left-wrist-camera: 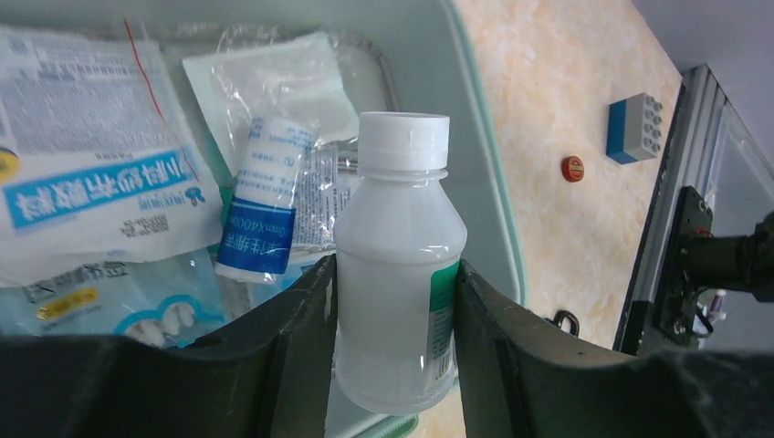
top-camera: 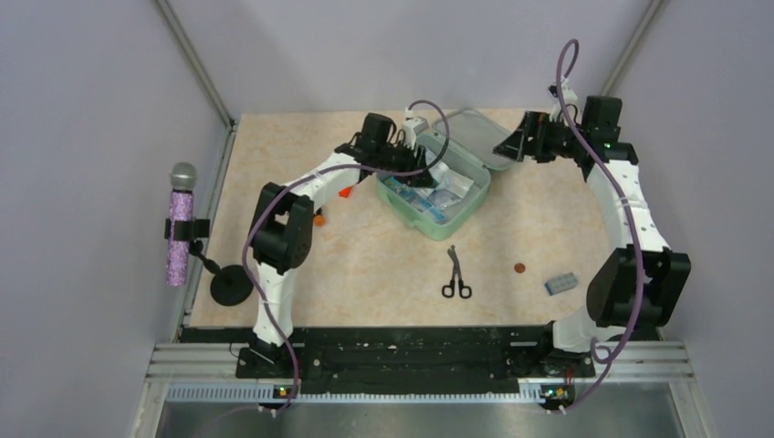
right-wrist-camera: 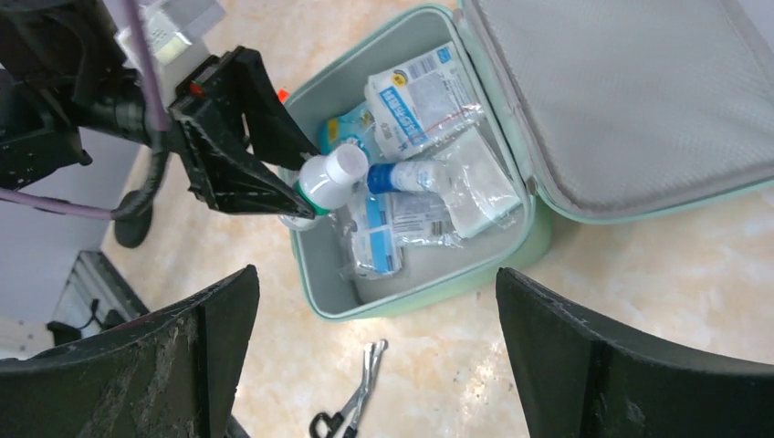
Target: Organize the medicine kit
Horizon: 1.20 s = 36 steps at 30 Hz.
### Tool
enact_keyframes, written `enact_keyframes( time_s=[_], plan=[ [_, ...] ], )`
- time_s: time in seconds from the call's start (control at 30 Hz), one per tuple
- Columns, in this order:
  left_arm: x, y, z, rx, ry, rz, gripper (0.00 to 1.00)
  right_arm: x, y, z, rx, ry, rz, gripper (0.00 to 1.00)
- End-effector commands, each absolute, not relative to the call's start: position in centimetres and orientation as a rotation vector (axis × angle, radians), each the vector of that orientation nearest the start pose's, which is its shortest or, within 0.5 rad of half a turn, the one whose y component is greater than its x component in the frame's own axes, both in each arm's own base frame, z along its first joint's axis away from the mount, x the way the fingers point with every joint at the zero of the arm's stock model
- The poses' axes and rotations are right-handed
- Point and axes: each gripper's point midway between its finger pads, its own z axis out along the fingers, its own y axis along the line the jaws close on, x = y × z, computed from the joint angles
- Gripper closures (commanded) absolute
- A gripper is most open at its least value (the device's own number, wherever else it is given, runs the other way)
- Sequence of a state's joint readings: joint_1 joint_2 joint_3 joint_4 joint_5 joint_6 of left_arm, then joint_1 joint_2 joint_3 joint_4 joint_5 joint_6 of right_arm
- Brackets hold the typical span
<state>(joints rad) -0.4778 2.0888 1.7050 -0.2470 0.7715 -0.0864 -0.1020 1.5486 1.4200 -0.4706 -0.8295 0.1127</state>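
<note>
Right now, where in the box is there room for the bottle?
A bare strip of floor lies along the box wall beside the bottle, next to the packets. Nearer the lid, packets and a roll crowd it.

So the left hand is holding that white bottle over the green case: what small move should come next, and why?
Probably lower the white bottle a little further into the green case. The left hand is shut on it at the case's edge, and a bare patch of floor shows beside the packets.
</note>
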Motion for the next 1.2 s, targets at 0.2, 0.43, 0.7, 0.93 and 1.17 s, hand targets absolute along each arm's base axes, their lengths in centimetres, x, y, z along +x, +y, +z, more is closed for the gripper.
enact_keyframes(
  time_s=[0.2, 0.43, 0.7, 0.93, 1.17],
  plan=[
    [43.6, -42.0, 11.8, 0.673, 2.108, -1.186, 0.77, 40.7, 7.4, 25.5, -0.151, 2.109, 0.711, 0.01],
    [45.7, -45.3, 10.8, 0.597, 2.099, -1.148, 0.77, 39.1, 7.2, 25.2, -0.157, 2.126, 0.686, 0.01],
    [45.9, -47.0, 8.5, 0.564, 2.133, -1.051, 0.73, 37.1, 6.9, 24.8, -0.149, 2.144, 0.652, 0.01],
    [44.2, -46.9, 7.2, 0.604, 2.18, -1.074, 0.6, 37.0, 6.7, 24.7, -0.143, 2.145, 0.636, 0.01],
    [44.3, -46.3, 11.3, 0.672, 2.105, -1.055, 0.43, 38.1, 6.7, 25.4, -0.146, 2.134, 0.636, 0.01]
  ],
)
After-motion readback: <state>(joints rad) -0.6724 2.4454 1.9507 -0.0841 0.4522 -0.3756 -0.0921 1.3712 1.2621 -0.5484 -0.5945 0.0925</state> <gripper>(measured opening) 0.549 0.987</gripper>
